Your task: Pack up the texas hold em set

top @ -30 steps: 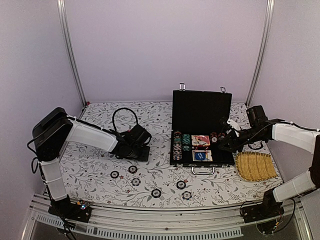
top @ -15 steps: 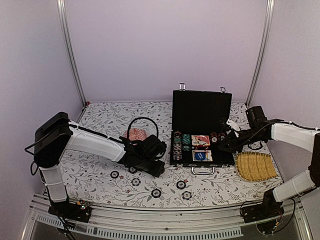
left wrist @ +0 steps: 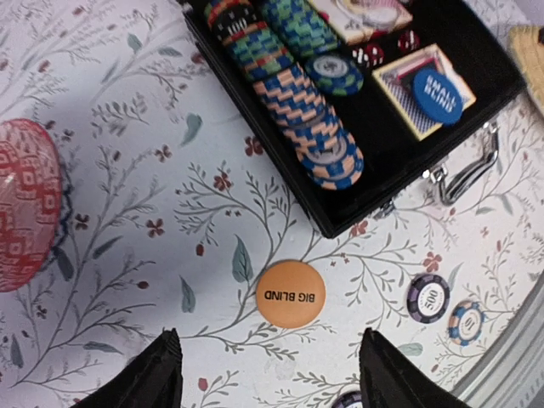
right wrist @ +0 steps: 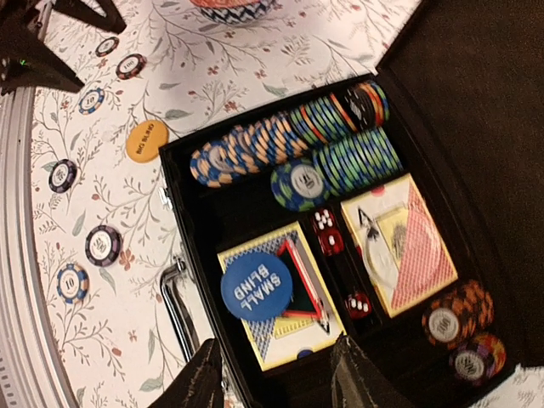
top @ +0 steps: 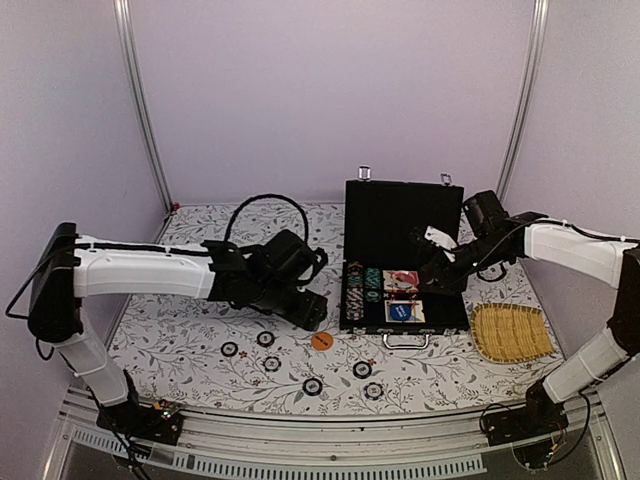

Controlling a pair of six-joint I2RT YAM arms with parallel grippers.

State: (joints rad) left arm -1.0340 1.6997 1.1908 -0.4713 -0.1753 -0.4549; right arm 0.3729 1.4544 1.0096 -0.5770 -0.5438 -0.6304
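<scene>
Low in the middle of the top view, our orange disc lies flat beside the black case. We see the left pincer open just up-left of it. The right pincer, also open and empty, hangs farther off.

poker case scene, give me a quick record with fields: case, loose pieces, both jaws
case: black briefcase open, lid upright
inside: chip rows, card decks, red dice, blue small blind disc lying on a deck
orange disc: flat on the table, beside the case's front left corner
loose chips: six on the table, in front of the case
left jaws: apart, empty, above the orange disc
right jaws: apart, empty, above the open case
other: pink dome, woven tray
</scene>
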